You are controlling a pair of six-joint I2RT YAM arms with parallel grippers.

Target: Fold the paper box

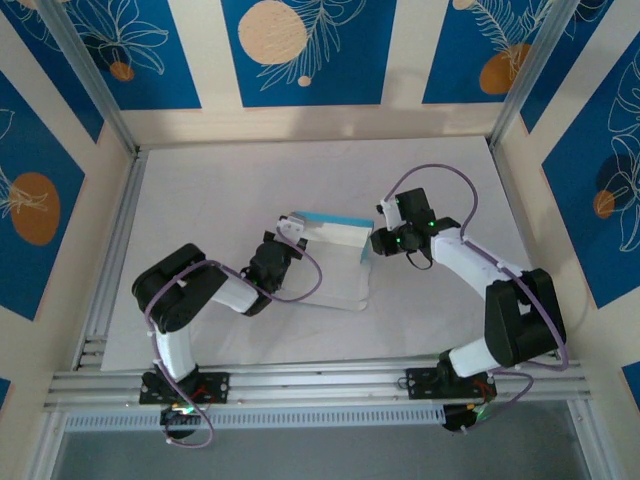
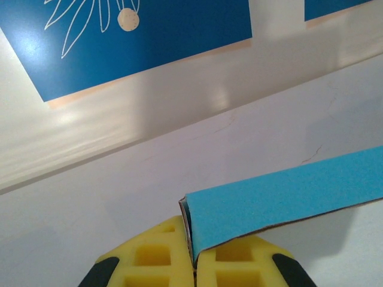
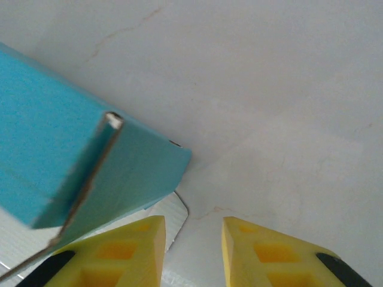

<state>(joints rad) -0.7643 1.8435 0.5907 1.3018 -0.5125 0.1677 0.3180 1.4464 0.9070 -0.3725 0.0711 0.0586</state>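
Blue card of the paper box [image 1: 325, 232] lies mid-worktop [image 1: 200, 200], nearer the far edge, with one wall standing. My left hand [image 2: 192, 254] is clamped on that wall's end. My right hand [image 3: 192, 239] is at the box's other corner, fingers apart, gripping nothing. I reckon a tug from the left could crease or tear the thin card, or the wall could spring flat if my right closes on air. One box, two hands.
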